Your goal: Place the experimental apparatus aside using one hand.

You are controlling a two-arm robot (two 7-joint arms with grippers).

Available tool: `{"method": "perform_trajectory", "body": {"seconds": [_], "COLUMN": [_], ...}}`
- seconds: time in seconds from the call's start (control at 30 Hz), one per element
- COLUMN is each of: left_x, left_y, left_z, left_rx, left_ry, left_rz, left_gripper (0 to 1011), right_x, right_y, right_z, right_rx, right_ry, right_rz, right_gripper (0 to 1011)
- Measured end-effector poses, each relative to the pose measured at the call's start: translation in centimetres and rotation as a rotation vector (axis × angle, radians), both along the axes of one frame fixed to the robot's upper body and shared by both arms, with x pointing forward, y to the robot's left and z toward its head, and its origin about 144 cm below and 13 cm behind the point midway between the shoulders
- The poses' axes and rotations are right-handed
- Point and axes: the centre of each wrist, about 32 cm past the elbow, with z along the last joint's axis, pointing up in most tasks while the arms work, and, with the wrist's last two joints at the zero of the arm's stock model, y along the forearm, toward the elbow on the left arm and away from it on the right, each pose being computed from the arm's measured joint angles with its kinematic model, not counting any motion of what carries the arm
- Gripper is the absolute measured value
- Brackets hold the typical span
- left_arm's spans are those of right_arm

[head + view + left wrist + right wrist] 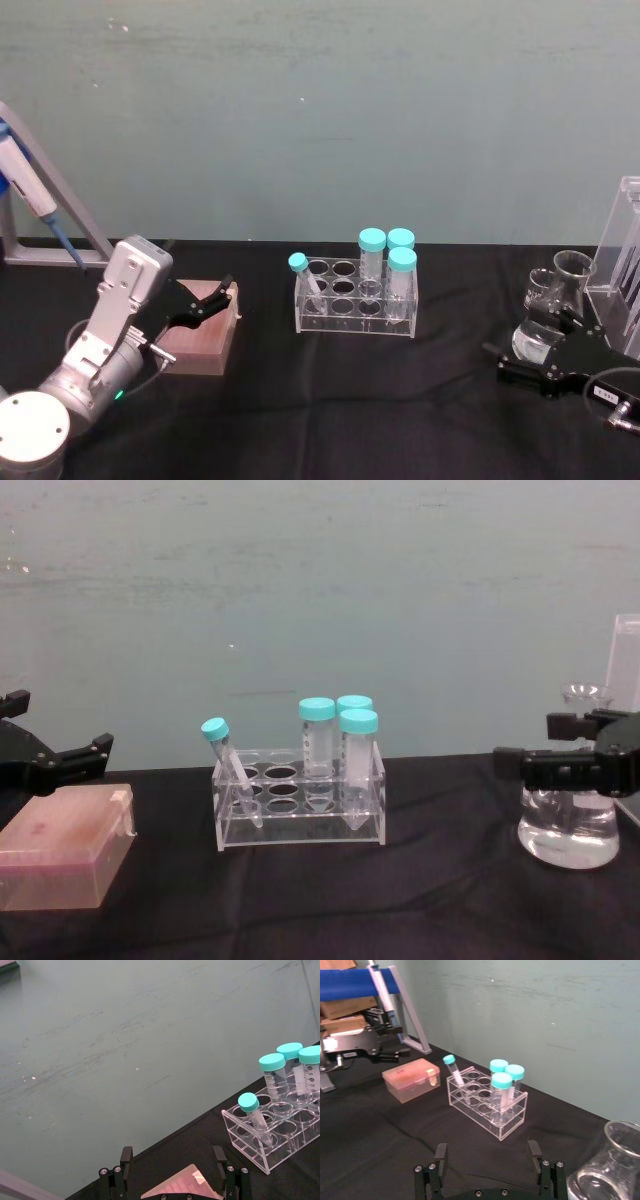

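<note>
The experimental apparatus stands at the table's right end. It is a conical flask (568, 285) holding clear liquid, a small glass beaker (540, 284) beside it, and a tall acrylic stand (622, 250) behind them. My right gripper (497, 362) is open, well above the table, just left of the flask and in front of it. In the chest view its fingers (520, 762) cross the front of the flask (568, 830). The right wrist view puts the flask (610, 1170) outside the open right gripper (487, 1152), with nothing between the fingers. My left gripper (222, 295) hangs open over a pink box (205, 335).
A clear tube rack (355, 310) with several teal-capped tubes stands mid-table. At the far left a pipette (30, 190) hangs on a grey stand. Bare black cloth lies between the rack and the flask and along the front edge.
</note>
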Motion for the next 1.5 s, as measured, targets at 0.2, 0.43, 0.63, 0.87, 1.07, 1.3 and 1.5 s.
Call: {"method": "perform_trajectory", "body": {"seconds": [0.2, 0.43, 0.63, 0.87, 1.07, 1.3, 1.5], "left_x": [0.0, 0.0, 0.0, 0.0, 0.0, 0.0, 0.0], "left_y": [0.0, 0.0, 0.0, 0.0, 0.0, 0.0, 0.0], "left_z": [0.0, 0.0, 0.0, 0.0, 0.0, 0.0, 0.0], "left_rx": [0.0, 0.0, 0.0, 0.0, 0.0, 0.0, 0.0], "left_ry": [0.0, 0.0, 0.0, 0.0, 0.0, 0.0, 0.0], "left_rz": [0.0, 0.0, 0.0, 0.0, 0.0, 0.0, 0.0], "left_gripper": [1000, 1000, 1000, 1000, 1000, 1000, 1000], "right_x": [0.06, 0.05, 0.04, 0.03, 0.02, 0.02, 0.02], "right_y": [-0.04, -0.02, -0.02, 0.0, 0.0, 0.01, 0.01], "right_z": [-0.01, 0.0, 0.01, 0.01, 0.02, 0.01, 0.01], "right_rx": [0.002, 0.003, 0.002, 0.001, 0.001, 0.001, 0.0], "right_ry": [-0.001, -0.001, -0.001, -0.001, -0.001, -0.001, -0.001], "right_rz": [0.013, 0.009, 0.006, 0.004, 0.003, 0.002, 0.001], "right_gripper": [1000, 1002, 1000, 1000, 1000, 1000, 1000]}}
